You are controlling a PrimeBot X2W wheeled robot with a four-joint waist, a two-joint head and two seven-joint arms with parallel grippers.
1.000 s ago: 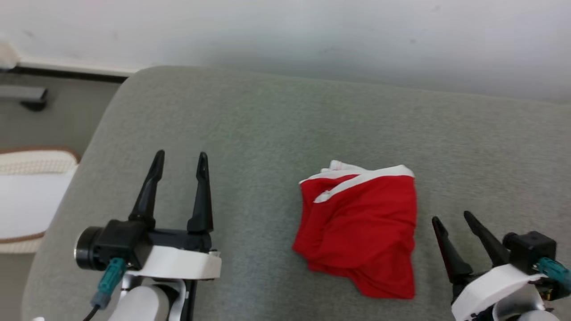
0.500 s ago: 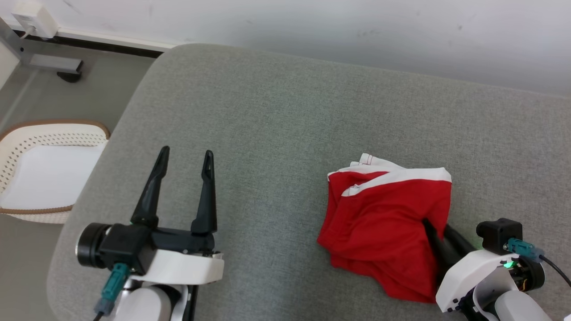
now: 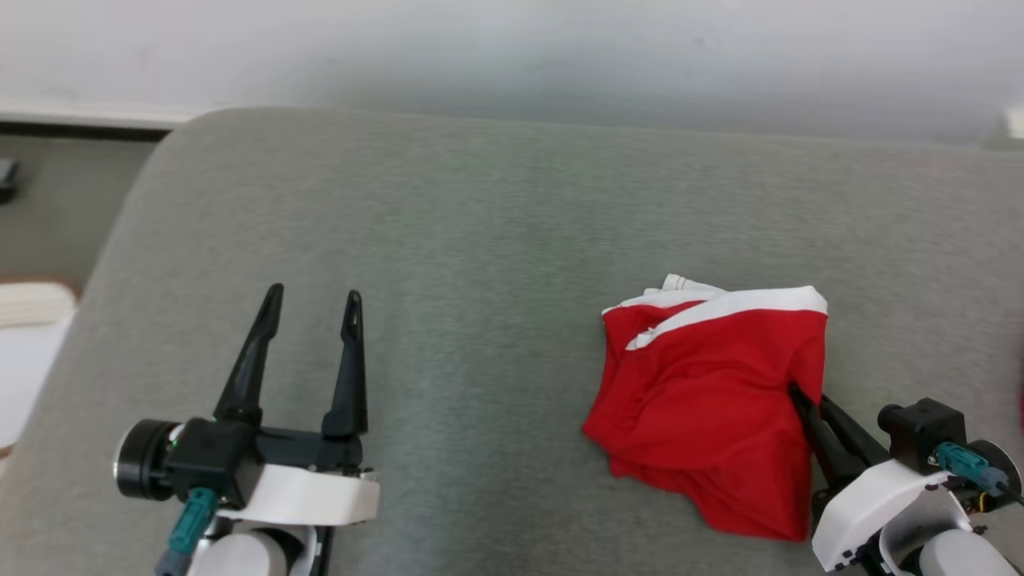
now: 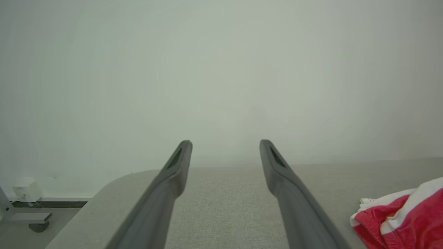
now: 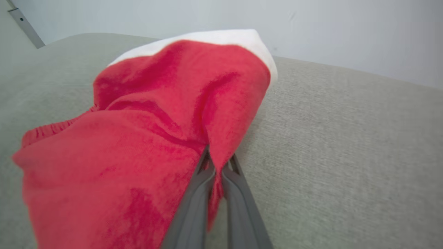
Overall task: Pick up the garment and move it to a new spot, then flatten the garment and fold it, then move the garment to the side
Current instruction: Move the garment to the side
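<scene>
The garment (image 3: 704,400) is a crumpled red pair of shorts with a white waistband, lying on the grey cushioned surface (image 3: 480,240) right of centre. My right gripper (image 3: 802,398) is shut on the garment's right edge, and the right wrist view shows a fold of red cloth (image 5: 173,121) pinched between the fingertips of that gripper (image 5: 215,159). My left gripper (image 3: 312,296) hovers open over bare grey fabric at the lower left, well apart from the garment. Its spread gripper (image 4: 225,143) holds nothing, with the garment's corner (image 4: 405,221) at that view's lower right.
A pale wall (image 3: 512,56) rises behind the grey surface. The surface's rounded left edge (image 3: 120,232) drops to a grey floor (image 3: 56,200). A white basket (image 3: 24,336) sits at the far left.
My right gripper moved in to the garment's right edge and shut on the cloth. The head camera shifted between frames. The left gripper stayed open.
</scene>
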